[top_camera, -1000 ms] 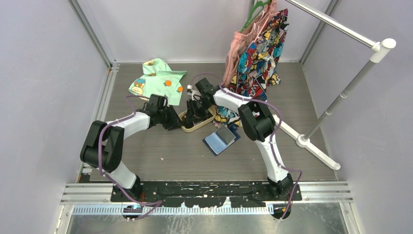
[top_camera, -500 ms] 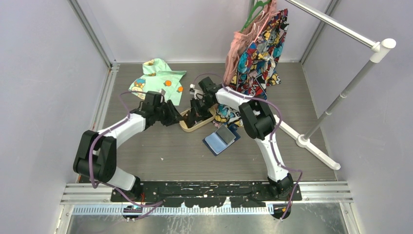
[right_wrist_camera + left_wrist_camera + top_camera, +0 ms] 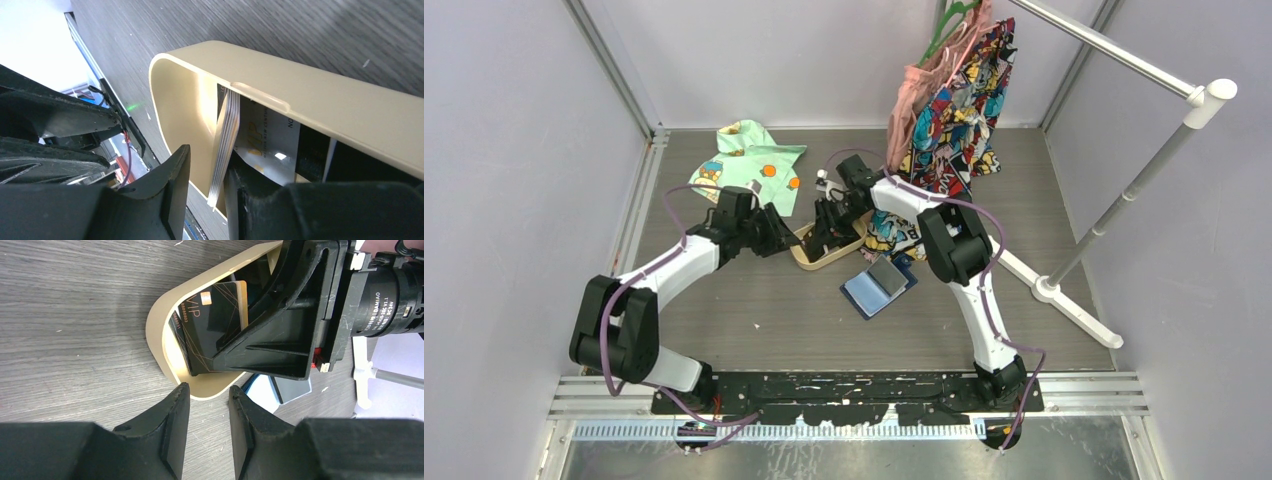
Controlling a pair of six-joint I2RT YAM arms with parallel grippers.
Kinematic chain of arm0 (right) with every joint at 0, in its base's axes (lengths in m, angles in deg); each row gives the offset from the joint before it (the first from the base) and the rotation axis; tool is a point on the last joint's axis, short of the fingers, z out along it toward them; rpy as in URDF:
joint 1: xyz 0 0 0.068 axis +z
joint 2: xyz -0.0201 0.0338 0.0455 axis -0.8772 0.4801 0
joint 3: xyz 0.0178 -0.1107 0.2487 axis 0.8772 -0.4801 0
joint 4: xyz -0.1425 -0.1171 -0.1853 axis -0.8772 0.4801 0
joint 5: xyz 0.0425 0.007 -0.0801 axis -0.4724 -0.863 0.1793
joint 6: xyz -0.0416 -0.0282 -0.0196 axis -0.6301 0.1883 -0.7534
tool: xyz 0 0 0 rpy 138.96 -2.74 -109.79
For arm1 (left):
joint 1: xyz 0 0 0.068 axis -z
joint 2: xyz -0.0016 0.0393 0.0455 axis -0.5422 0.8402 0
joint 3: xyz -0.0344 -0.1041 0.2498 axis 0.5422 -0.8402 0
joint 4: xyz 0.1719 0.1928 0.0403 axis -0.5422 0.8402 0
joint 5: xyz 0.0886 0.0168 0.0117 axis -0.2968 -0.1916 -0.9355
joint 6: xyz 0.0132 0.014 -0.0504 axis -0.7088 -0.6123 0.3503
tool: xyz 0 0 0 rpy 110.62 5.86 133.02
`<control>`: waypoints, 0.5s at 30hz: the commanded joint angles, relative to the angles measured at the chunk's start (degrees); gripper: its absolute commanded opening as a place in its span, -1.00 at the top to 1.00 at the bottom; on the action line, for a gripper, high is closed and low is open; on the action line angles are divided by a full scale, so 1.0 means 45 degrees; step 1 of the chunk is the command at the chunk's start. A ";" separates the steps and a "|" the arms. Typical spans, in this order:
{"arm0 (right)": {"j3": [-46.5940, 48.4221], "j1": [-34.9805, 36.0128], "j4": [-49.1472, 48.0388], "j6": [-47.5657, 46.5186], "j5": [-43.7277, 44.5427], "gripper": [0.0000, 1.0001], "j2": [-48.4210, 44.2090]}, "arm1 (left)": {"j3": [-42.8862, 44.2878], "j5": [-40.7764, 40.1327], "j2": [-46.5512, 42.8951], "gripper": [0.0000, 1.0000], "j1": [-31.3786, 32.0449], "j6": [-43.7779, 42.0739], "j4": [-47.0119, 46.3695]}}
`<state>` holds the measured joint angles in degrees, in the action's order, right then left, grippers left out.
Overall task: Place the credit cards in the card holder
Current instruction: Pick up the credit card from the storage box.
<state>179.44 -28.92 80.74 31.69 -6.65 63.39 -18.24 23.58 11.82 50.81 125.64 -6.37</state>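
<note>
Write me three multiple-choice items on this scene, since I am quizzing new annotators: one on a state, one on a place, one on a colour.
1. The navy-blue folding leather-like card holder is:
A snapped shut
B lying open on the table
C lifted by a tool

2. The dark thin plastic credit cards are:
A in the tan oval tray
B in the card holder
C spread across the table

3. The printed cloth lying flat toward the table's far left is mainly:
A red
B black
C pale green

Key:
1 B, its pale inner pockets face up in the top view.
2 A, the left wrist view shows them leaning together inside the tray.
3 C, it is green with orange patches.
</note>
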 commanded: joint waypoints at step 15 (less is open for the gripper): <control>0.0068 -0.0547 -0.0254 0.0414 -0.0197 0.32 -0.0806 | -0.0125 -0.0020 -0.0889 0.29 -0.0087 -0.0170 -0.0119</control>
<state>179.27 -31.09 79.60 34.27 -8.07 63.39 -18.53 23.53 10.31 50.77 125.61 -6.17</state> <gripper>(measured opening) 0.344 0.357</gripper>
